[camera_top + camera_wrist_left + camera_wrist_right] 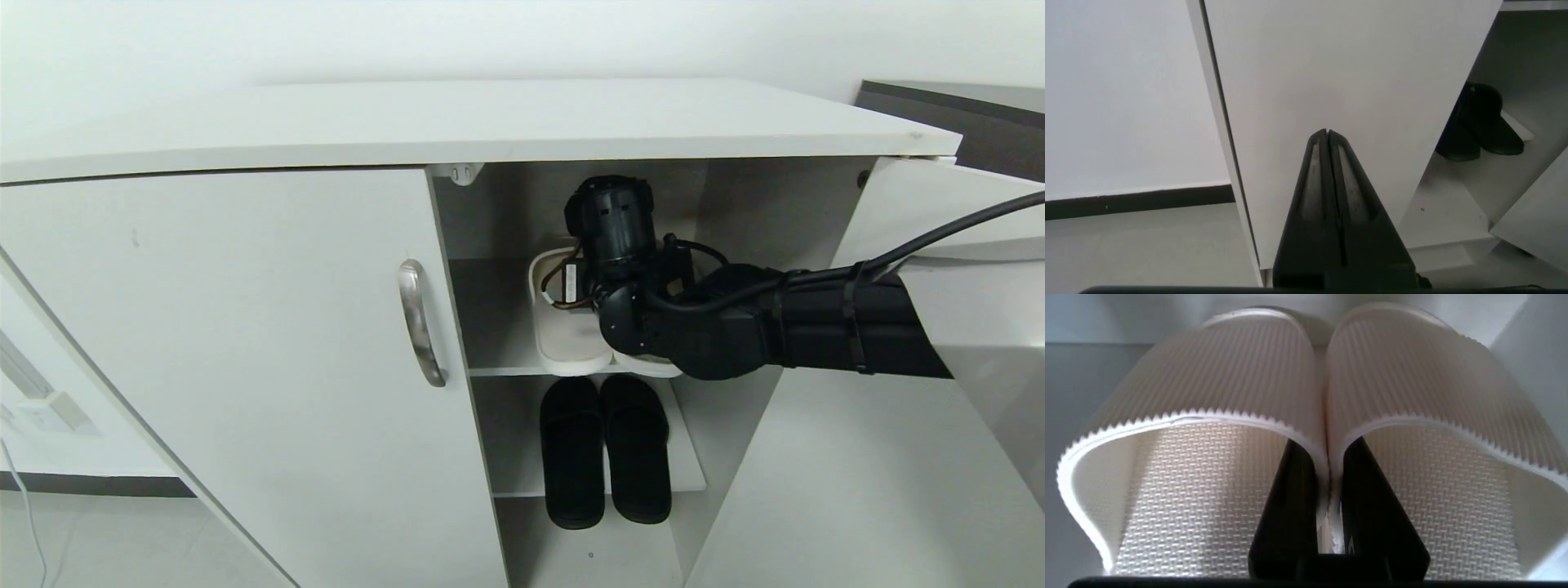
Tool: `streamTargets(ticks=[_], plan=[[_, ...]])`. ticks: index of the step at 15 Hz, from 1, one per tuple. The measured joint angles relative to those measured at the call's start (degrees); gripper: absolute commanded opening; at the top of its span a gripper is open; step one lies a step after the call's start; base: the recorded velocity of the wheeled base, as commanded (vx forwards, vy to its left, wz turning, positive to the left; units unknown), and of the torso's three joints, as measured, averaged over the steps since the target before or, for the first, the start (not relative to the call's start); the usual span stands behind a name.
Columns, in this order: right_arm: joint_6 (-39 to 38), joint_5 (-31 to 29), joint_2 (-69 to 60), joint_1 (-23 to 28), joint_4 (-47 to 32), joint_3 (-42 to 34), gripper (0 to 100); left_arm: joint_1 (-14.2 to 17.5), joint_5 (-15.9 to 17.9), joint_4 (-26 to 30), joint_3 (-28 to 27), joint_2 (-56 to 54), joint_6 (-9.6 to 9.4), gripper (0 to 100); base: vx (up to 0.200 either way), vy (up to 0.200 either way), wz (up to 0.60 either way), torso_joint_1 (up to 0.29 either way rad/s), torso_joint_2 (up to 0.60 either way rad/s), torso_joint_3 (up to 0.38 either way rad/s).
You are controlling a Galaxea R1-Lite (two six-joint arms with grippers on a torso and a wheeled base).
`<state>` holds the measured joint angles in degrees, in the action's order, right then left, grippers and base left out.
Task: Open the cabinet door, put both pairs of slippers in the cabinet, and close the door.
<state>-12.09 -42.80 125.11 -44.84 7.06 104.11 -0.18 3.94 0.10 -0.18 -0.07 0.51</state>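
Two pairs of slippers, both inside the cabinet [490, 122]
Item 1: black slippers [604, 449], side by side on the lower shelf [514, 441], long axis front to back, heels past its front edge
Item 2: white slippers [571, 339], on the upper shelf [498, 327] directly above the black pair, same front-to-back lie, toes inward
Right gripper [1327, 457]: closed to a narrow gap, pinching the touching inner strap walls of the white pair from the heel side, in line with their long axis; withdrawal judged straight back out
Left gripper [1327, 143]: fully closed, empty, facing the closed left door [245, 327]
Open door [857, 490]: on the robot's right, beside the right arm, judged the nearer arm for closing
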Motion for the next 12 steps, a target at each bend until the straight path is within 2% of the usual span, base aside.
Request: streamTargets(ticks=[3,4,12], plan=[[-0.35,0.0,0.99,0.18,0.0,0.49,0,0.0,0.0,-0.02,0.0,0.0,0.0,0,0.0,0.0,0.0,0.0,0.0,0.0],[-0.51,0.0,1.16,0.09,0.0,0.5,100,0.0,0.0,0.0,0.0,0.0,0.0,0,0.0,0.0,0.0,0.0,0.0,0.0],[-0.85,0.02,0.28,-0.33,0.16,-2.6,100,0.0,0.0,0.0,0.0,0.0,0.02,0,0.0,0.0,0.0,0.0,0.0,0.0]])
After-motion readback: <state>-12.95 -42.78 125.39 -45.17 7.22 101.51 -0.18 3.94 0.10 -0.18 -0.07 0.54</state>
